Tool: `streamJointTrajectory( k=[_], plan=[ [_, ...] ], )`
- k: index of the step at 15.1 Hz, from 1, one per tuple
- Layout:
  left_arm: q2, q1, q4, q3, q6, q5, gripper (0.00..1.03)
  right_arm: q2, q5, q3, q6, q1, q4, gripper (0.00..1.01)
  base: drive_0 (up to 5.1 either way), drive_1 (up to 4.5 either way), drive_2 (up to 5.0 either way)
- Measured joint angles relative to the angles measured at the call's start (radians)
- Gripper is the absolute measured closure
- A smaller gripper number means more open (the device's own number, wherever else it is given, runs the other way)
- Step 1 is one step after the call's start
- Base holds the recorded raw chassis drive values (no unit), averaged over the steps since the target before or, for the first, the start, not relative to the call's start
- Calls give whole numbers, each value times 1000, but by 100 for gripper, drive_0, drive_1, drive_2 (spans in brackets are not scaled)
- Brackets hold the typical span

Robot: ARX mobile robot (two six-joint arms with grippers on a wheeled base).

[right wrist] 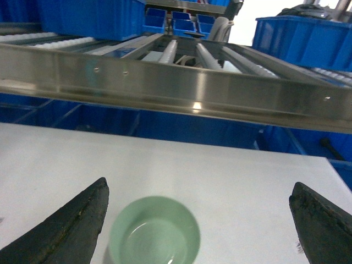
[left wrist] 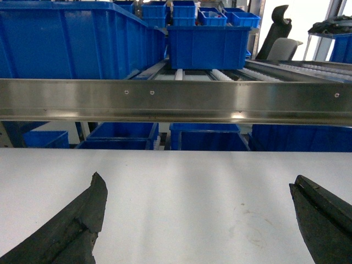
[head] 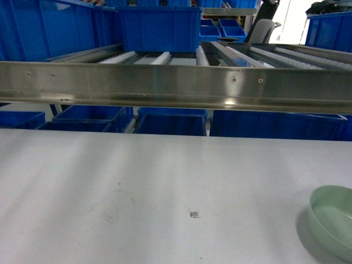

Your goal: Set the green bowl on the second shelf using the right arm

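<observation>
The green bowl (head: pixel 333 220) stands upright and empty on the white table (head: pixel 110 181), at the near right corner of the head view. In the right wrist view the bowl (right wrist: pixel 154 232) lies below my right gripper (right wrist: pixel 200 183), nearer its left finger, untouched. That gripper is open with nothing in it. The second shelf (head: pixel 165 82) is the steel tier with rollers that crosses above the table's far edge, also seen in the right wrist view as the shelf (right wrist: pixel 192 88). My left gripper (left wrist: pixel 197 177) is open over bare table. Neither gripper shows in the head view.
A large blue crate (head: pixel 49 27) and a medium one (head: pixel 159 27) sit on the shelf's rollers. More blue crates (head: pixel 170 124) stand under the shelf behind the table. A small printed marker (head: pixel 193 214) is on the tabletop. The table's right edge (right wrist: pixel 336 173) is near the bowl.
</observation>
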Motion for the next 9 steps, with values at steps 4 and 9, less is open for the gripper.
streamJointTrajectory(
  k=[4, 9],
  plan=[
    [0, 0, 1, 0, 0, 0, 5, 487, -58, 267, -109, -45, 110, 3, 0, 0, 0],
    [0, 0, 1, 0, 0, 0, 5, 917, -187, 655, -297, -98, -232, 3, 0, 0, 0]
  ],
)
